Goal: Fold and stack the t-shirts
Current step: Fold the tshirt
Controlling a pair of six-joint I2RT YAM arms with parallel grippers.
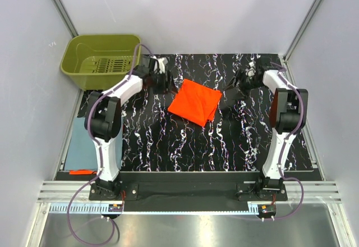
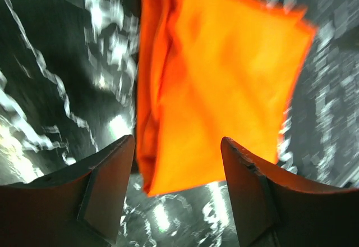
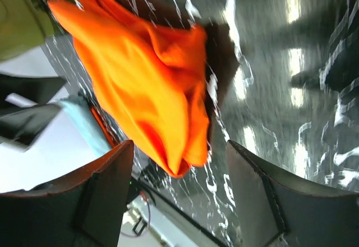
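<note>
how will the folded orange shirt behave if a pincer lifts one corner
Probably floppy: the orange shirt is soft cloth with loose layered edges, so a corner lift would likely unfold it. Likely light, being thin. On the glossy marbled table, a push may bunch it.

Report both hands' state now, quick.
Left hand: open, holding nothing.
Right hand: open, holding nothing.
</note>
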